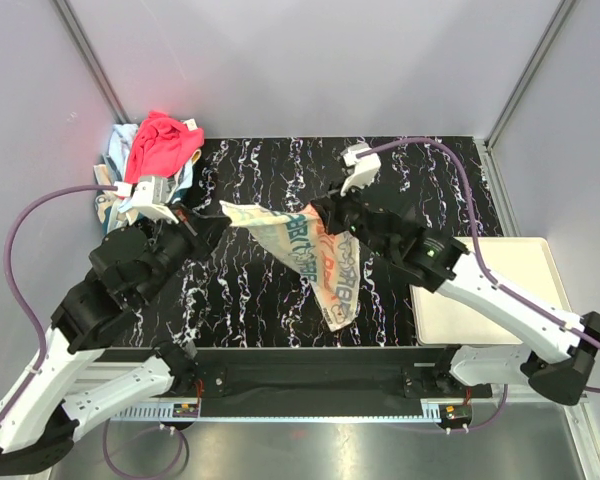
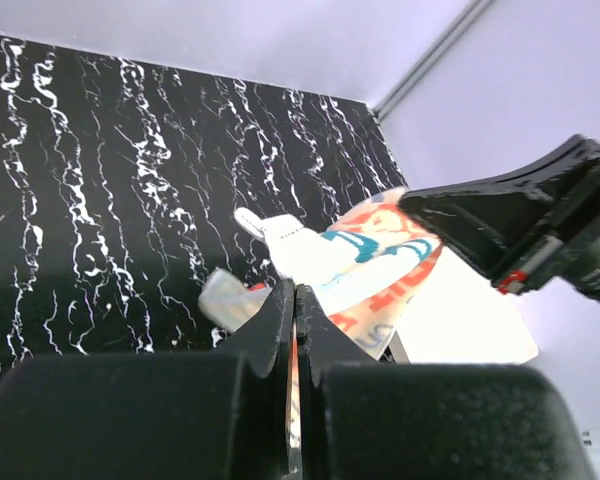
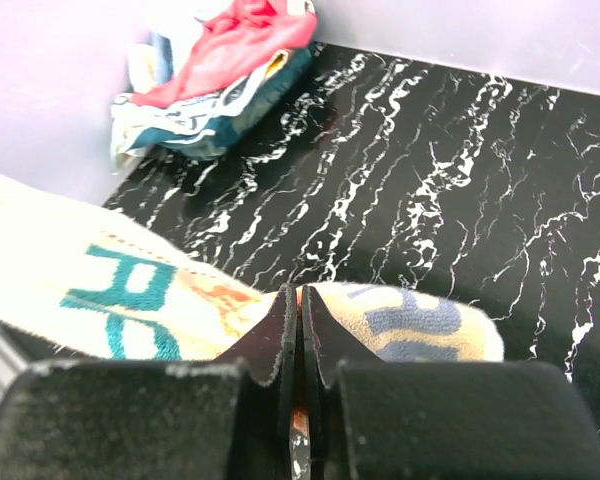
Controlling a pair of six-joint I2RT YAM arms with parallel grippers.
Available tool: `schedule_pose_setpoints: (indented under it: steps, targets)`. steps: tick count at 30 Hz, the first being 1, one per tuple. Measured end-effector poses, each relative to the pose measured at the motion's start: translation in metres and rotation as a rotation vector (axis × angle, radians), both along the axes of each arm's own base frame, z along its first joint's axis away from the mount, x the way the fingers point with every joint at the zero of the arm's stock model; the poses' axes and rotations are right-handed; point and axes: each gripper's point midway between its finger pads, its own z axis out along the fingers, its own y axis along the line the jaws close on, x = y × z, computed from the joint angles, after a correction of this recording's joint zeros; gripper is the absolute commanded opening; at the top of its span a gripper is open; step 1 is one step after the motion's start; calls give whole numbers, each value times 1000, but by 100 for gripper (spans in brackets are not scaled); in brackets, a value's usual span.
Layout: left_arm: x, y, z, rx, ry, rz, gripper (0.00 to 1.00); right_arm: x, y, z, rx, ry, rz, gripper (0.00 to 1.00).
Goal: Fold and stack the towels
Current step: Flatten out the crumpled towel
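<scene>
lettered towel: the cream towel with block letters (image 1: 315, 262) hangs spread between our two grippers over the black marbled table (image 1: 280, 170). its long end droops toward the near edge, and it is open, not folded.
left gripper (image 1: 215, 222): jaws pinched together on the towel's left corner.
right gripper (image 1: 327, 213): jaws clamped on the towel's upper edge, further right.
pile: the pink-red towel (image 1: 165, 140) lies crumpled on top of the other towels (image 1: 120, 165) in the far left corner, well apart from the one we hold.
tray: the cream tray (image 1: 500, 280) sits at the table's right side.
done: we judge nothing finished; no folded towel shows anywhere.
left: fold this one, lay it down, then work through the pile one by one and stack them all.
</scene>
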Motion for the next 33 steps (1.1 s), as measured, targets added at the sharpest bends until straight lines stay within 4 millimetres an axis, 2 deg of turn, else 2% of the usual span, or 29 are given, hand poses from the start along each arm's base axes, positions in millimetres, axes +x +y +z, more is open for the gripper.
schedule_pose_setpoints:
  steps: [4, 7, 9, 12, 14, 15, 18, 22, 25, 28, 29, 30, 31, 32, 33]
  targets:
    - [-4, -3, 4, -2, 1, -25, 0, -14, -9, 14, 25, -15, 16, 4]
    - [-1, -7, 14, -7, -6, -26, 0, -16, -15, 23, 41, -32, 5, 7]
    - [9, -11, 22, -4, -10, -4, 0, -11, -17, 27, 27, -44, -21, 7]
    - [38, -17, 27, 29, 0, 65, 0, 10, -15, 27, -21, -64, -81, 4]
    - [70, -20, 25, 45, 17, 124, 0, 34, -13, 16, -63, -58, -114, 3]
    - [85, -19, 22, 52, 27, 149, 0, 53, -17, 4, -84, -41, -145, 3]
    - [144, -22, -3, 91, 93, 214, 0, 110, -32, -33, -113, 13, -215, 4]
    - [217, -38, -50, 125, 181, 218, 0, 178, -51, -85, -141, 83, -275, 4]
    - [266, -40, -93, 149, 240, 231, 0, 220, -58, -110, -143, 103, -307, 4]
    - [306, -43, -120, 148, 252, 233, 0, 254, -62, -130, -140, 118, -327, 14]
    - [317, -43, -128, 148, 253, 232, 1, 265, -63, -137, -134, 120, -334, 30]
    - [327, -41, -133, 151, 250, 236, 5, 274, -65, -143, -129, 127, -344, 34]
    - [337, -39, -138, 156, 245, 244, 31, 281, -70, -152, -136, 137, -354, 39]
    - [345, -36, -141, 163, 237, 249, 42, 288, -75, -159, -139, 148, -368, 47]
    - [356, -32, -146, 160, 232, 257, 52, 295, -82, -168, -143, 164, -385, 61]
